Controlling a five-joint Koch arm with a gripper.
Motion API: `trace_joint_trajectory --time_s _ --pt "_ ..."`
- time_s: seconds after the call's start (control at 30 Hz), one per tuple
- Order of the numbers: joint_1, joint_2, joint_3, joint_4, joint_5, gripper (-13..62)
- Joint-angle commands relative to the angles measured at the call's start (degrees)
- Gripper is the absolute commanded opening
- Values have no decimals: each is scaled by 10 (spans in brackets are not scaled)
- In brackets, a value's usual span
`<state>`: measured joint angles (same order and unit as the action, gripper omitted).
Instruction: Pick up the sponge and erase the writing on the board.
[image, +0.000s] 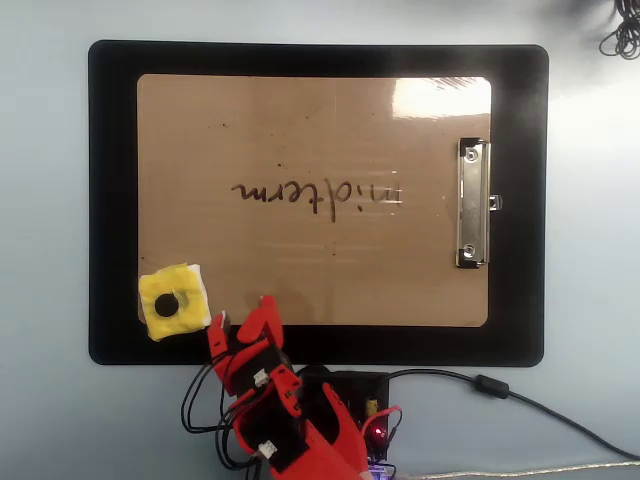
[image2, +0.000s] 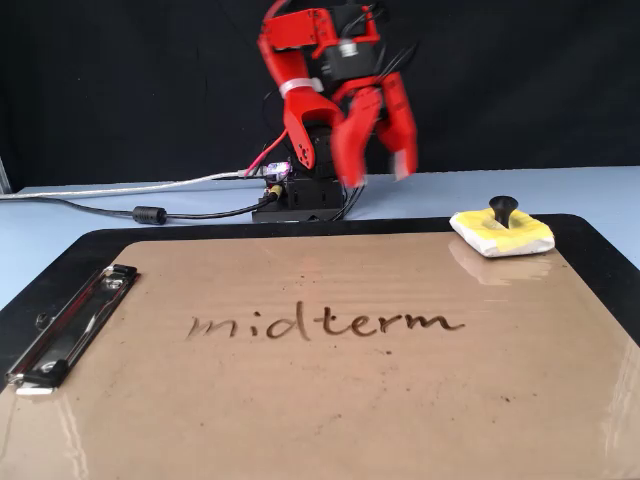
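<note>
The work surface is a pale blue-grey tabletop (image: 45, 200), smooth and matte, filling the overhead view to all four edges. A large black mat (image: 515, 200) with rounded corners lies flat on it, covering most of the central area and leaving bare margins along every edge of the tabletop. A coil of thin black wire (image: 622, 35) rests at the top right corner of the tabletop in the overhead view. A black cable with a ferrite bead (image: 487, 384) and a grey-white cable (image2: 120, 188) run across the tabletop. In the fixed view, a black backdrop (image2: 120, 80) closes off the far edge. Lighting is even; a bright reflection falls from above.
</note>
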<state>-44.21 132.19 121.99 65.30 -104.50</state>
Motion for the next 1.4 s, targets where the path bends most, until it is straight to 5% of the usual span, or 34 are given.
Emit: trace_joint_trajectory --time_s 0.0,0.2,0.37,0.73,1.37 --pt "-76 17 -14 -134 -98 337" --pt "-130 -97 40 -449 -89 328" --pt "-127 -234 49 -603 100 321" --pt "-141 -221 103 -577 163 311" --pt "-215 -307 240 -931 153 307"
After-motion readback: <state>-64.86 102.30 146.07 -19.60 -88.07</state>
